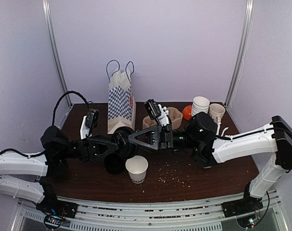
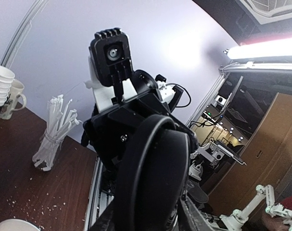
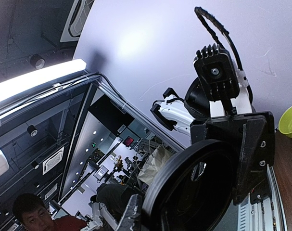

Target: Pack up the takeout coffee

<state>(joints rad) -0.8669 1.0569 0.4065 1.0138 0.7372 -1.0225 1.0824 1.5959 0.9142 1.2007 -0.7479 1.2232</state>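
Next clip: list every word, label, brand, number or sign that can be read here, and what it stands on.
No text can be read in any view.
On the blue-and-white checked paper bag, a red patch: too small and blurred to read.
In the room beyond, right wrist view, a small red lit sign: too small to read.

Cup [image 1: 136, 168] before the bag [image 1: 120, 103], tray [image 1: 176, 115] to its right.

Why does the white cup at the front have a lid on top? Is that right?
Not right. The white cup at the front is uncovered, and its top is open. The top view shows it.
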